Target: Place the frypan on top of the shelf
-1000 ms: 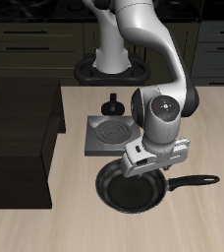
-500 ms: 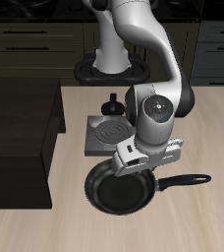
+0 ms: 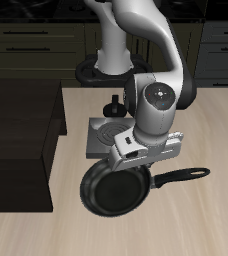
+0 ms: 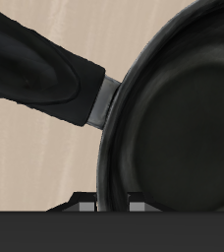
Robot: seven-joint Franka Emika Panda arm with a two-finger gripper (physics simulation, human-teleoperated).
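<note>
The frypan (image 3: 114, 190) is a round black shallow pan with a long black handle (image 3: 183, 176). It hangs tilted over the table near the front edge, between the burner plate and the shelf side. My gripper (image 3: 138, 167) is shut on the pan's rim a little way from where the handle joins. In the wrist view the frypan (image 4: 183, 118) and its handle (image 4: 35, 69) fill the frame, and the gripper (image 4: 112, 200) pinches the rim. The shelf (image 3: 21, 130) is a large dark stepped unit at the table's side, apart from the pan, with its flat top bare.
A grey square burner plate (image 3: 103, 135) with a spiral coil lies behind the pan, partly hidden by my arm. A small black knob (image 3: 112, 105) stands behind it. Dark drawer cabinets (image 3: 36, 45) line the back.
My gripper has carried the frypan sideways toward the shelf. The pan has turned, so the handle's far end now sits higher in the exterior view.
</note>
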